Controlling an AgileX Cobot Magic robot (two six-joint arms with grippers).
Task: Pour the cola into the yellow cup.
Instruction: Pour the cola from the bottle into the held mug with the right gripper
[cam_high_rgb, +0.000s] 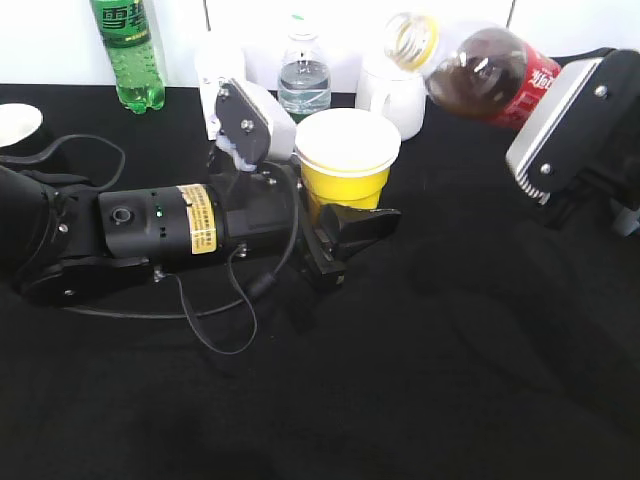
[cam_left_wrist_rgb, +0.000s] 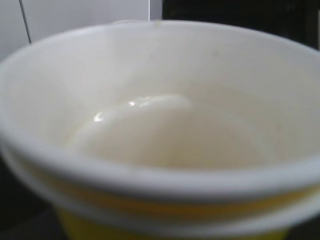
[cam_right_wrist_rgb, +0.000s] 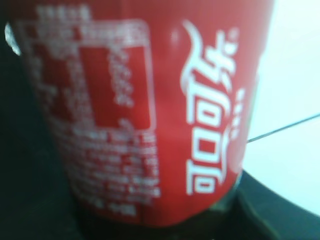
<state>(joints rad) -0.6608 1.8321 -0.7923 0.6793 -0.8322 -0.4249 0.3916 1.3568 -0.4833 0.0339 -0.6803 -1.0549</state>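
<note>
Two task items logged. Tapered yellow paper cup with white rim (cam_high_rgb: 347, 160): upright above the black worktop (cam_high_rgb: 450, 370), centre, pinched at its base by the left end effector (cam_high_rgb: 335, 235). Clear plastic cola bottle with red label (cam_high_rgb: 480, 70): aloft, far right of the cup, long axis tipped leftward, open mouth short of the rim; right end effector (cam_right_wrist_rgb: 160, 220) nearer it, presumably clamped on its body, fingers unseen. Left wrist view alone shows the cup's white interior, no cola; right wrist view only the label.
</note>
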